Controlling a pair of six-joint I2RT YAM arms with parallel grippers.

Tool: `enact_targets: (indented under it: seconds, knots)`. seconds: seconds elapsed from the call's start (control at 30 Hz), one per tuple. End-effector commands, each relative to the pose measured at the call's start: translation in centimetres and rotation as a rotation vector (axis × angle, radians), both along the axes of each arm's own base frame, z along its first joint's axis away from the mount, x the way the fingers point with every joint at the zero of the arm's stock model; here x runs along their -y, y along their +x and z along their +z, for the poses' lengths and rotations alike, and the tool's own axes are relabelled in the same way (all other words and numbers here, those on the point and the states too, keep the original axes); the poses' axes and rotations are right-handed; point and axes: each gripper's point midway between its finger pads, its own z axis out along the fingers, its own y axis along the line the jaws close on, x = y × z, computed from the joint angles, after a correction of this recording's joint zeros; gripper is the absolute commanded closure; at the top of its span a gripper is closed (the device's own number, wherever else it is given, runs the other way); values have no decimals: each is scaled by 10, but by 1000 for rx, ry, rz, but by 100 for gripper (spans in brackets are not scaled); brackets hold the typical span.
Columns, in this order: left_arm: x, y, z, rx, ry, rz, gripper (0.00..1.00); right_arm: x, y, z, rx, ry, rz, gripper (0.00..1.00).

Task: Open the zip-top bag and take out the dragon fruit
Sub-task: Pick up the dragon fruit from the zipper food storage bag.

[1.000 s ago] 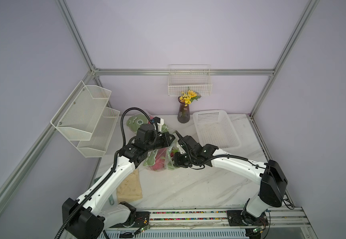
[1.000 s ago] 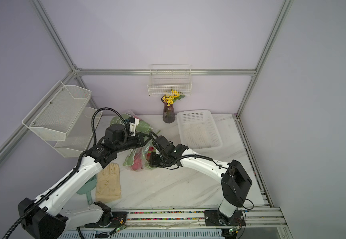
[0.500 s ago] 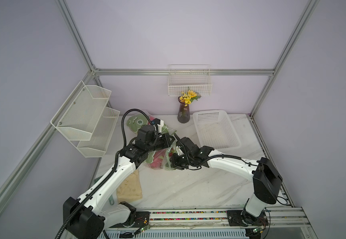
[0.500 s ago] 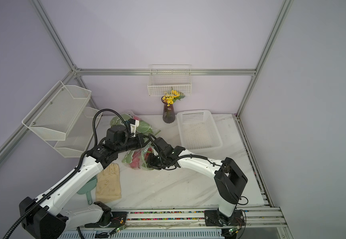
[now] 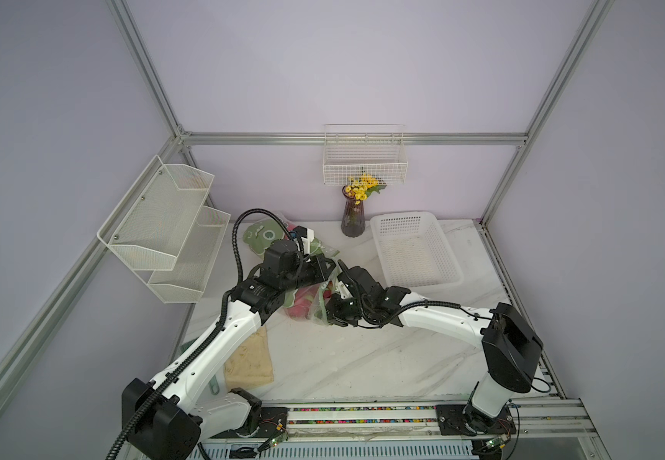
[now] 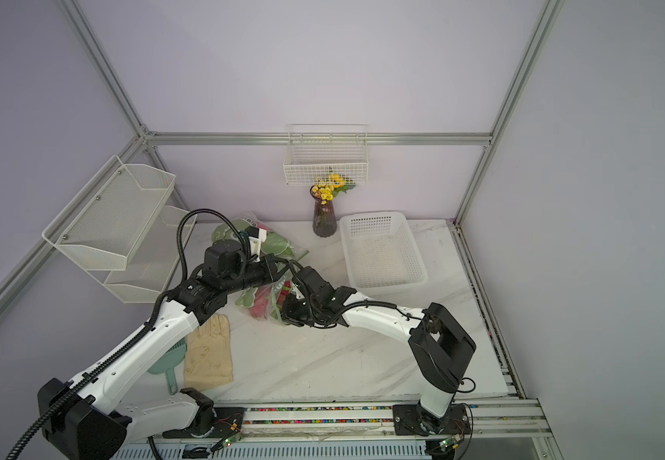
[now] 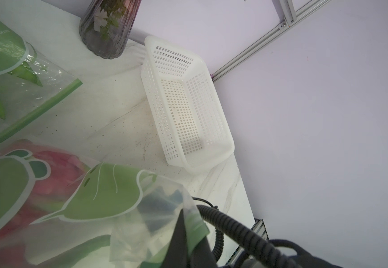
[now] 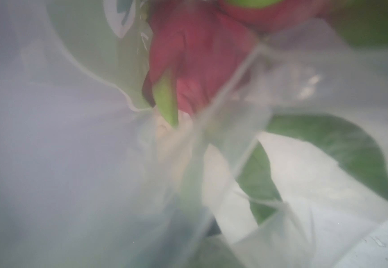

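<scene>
Our left gripper (image 5: 325, 266) pinched the zip-top bag (image 7: 100, 190); the right gripper (image 5: 329, 314), closure unclear, we judged needed dragon fruit (image 8: 200, 58), not plastic.

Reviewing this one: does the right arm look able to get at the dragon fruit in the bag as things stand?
Probably, though not cleanly. The left arm pinches the bag by its edge, and the right wrist view shows the dragon fruit close ahead, but folds of plastic cross in front of it.
</scene>
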Motion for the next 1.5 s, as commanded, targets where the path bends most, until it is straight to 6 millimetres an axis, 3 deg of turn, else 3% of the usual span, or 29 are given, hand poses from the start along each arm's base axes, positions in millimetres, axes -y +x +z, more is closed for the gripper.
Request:
enact_targets:
  seconds: [0.0,0.07,0.7,1.47]
  knots:
    - [1,4,46,141,-85,10,100,0,2,-7,-21,-2,-20,90]
    - [-1,4,45,142,-78,21,100,-1,2,-3,-12,4,-16,100]
    - [-37,6,16,123,10,99,100,6,0,88,134,90,41,100]
    - [-52,-5,-10,123,39,69,100,50,20,188,359,144,28,100]
